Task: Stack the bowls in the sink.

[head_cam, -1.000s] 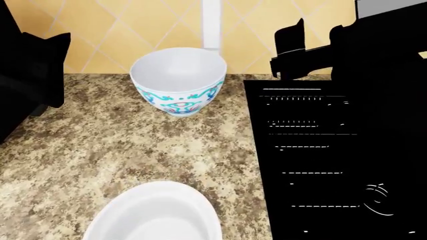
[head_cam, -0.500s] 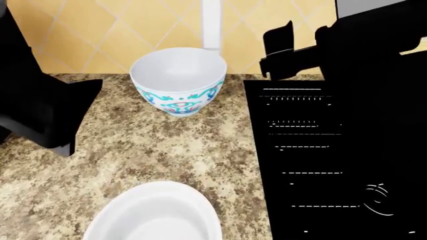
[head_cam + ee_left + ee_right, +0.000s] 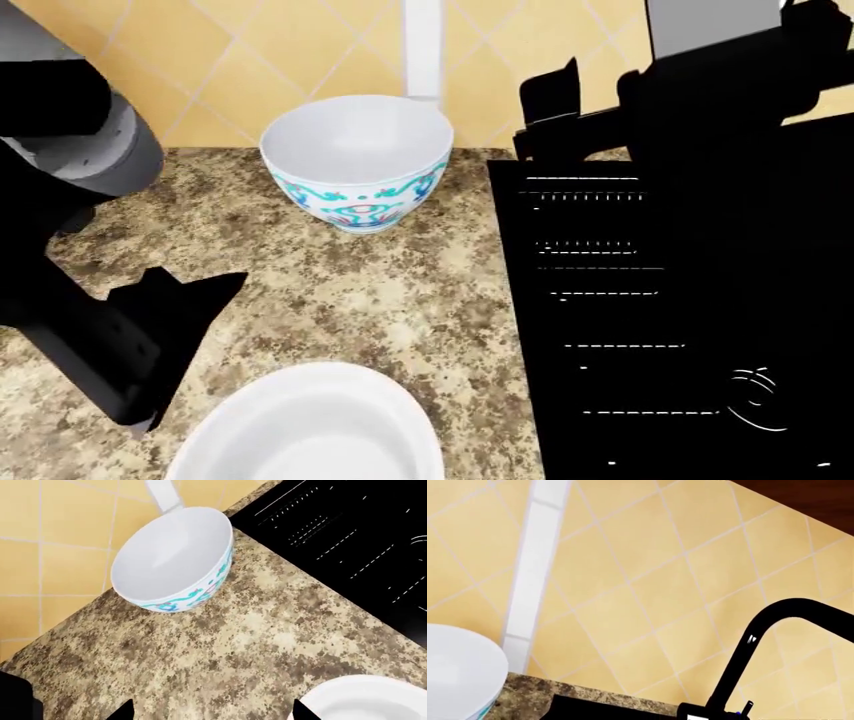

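A speckled granite counter (image 3: 387,300) runs back to a yellow tiled wall (image 3: 240,60). Nearest, at the view's bottom edge, sits the plain bowl (image 3: 314,430), empty. Just left of it the left gripper (image 3: 147,330) hangs over the counter, touching nothing; in its wrist view two finger tips (image 3: 127,711) stand well apart. The floral bowl (image 3: 356,160), also empty, stands upright by the wall. The black sink (image 3: 667,320) fills the right, holding no bowl. The right gripper (image 3: 567,110) hovers over its far edge; its opening cannot be told.
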Robot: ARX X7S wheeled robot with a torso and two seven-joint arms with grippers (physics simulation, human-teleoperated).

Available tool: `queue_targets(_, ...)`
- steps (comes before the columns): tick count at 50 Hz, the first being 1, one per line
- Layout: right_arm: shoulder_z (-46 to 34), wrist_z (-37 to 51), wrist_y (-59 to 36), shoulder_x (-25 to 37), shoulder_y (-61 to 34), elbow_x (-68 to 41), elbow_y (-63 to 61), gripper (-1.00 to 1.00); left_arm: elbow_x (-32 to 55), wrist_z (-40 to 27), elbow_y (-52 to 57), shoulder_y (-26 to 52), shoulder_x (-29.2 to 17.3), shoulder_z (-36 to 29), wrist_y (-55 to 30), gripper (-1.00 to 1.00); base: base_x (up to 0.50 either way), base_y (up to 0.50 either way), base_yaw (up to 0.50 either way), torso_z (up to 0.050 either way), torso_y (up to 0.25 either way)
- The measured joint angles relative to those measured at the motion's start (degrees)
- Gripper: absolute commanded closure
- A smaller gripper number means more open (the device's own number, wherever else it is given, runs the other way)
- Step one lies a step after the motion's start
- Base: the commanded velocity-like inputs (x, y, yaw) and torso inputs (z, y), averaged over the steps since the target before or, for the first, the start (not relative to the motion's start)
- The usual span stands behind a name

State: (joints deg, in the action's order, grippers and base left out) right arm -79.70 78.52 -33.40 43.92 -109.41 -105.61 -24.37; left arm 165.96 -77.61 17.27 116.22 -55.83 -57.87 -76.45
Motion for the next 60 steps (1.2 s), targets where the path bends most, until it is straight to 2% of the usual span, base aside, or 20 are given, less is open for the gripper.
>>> queue_targets(30,-0.2,0.1,0.3,0.5,1.4,0.7,-0.1,-1.0,1.1,1.3,0.9,-0.3,4.4,-7.2,-0.9,-1.0,0.0,0.0,0.0,0.0,0.0)
queue_targets(60,-0.3,-0.8,0.1,0.0,2.2,1.7,0.7,-1.0,-1.5,4.9,4.6,-5.0,3.6,-8.6,-0.4,-1.0,0.0,0.0,0.0,0.0,0.0)
